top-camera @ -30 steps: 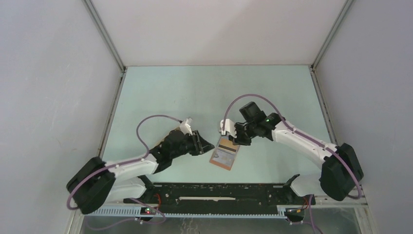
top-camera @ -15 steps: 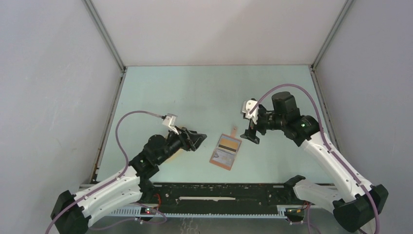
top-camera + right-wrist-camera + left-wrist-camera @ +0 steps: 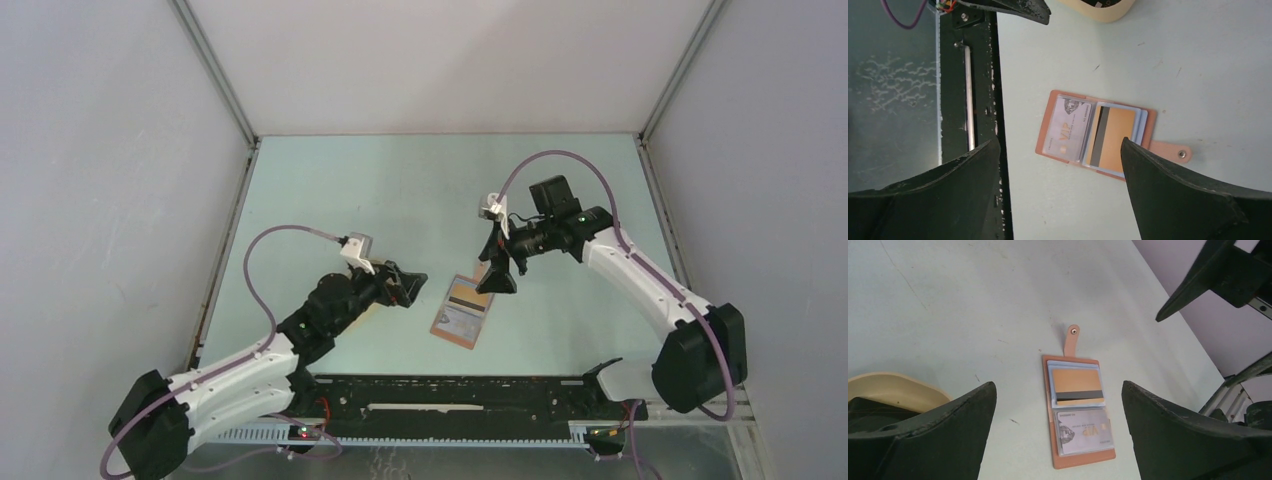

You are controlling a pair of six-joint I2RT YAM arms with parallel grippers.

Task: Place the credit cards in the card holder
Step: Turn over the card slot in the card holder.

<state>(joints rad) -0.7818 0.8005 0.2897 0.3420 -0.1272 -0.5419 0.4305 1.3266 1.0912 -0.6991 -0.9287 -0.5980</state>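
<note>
With left gripper (image 3: 410, 287) and right gripper (image 3: 497, 268) both spread empty, we risk brushing the open card holder (image 3: 1044, 131) and dislodging its orange card (image 3: 1118, 140).

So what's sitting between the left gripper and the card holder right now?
Nothing. Only bare table lies between the open left gripper and the unfolded card holder. The top external view shows that gap, and the left wrist view agrees.

Legible text: "VIP", gold capitals, on the pale silver card (image 3: 1083, 435) seated in 1 pocket of the open card holder (image 3: 1083, 460). A line of small print beside it is too fine to read
</note>
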